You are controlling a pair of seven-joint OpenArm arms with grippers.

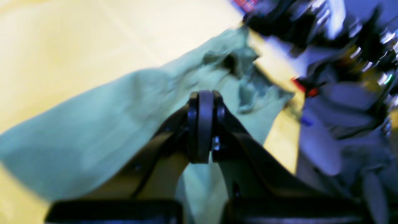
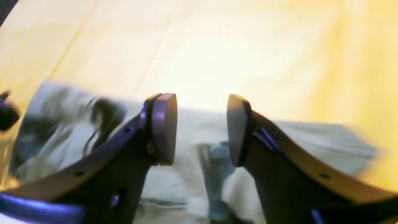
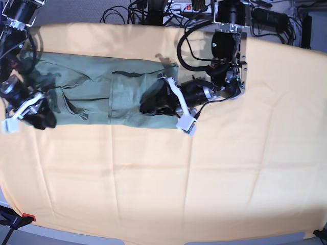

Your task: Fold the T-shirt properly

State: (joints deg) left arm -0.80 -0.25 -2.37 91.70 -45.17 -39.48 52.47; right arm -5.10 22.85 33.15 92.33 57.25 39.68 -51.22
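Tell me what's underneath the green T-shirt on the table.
The T-shirt lies on a large orange-yellow cloth spread around it. Whatever is beneath that cloth is covered and cannot be seen.

I'm working in what looks like a robotics lab: my two arms (image 3: 204,92) reach over a worktop draped in orange-yellow cloth (image 3: 153,173), with tangled black cables (image 3: 153,10) and power bricks (image 3: 268,18) behind.

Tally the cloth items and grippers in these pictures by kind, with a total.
T-shirt, sage green: 1
Orange-yellow cloth covering the table: 1
Grippers: 2, the left gripper and the right gripper
Total: 4
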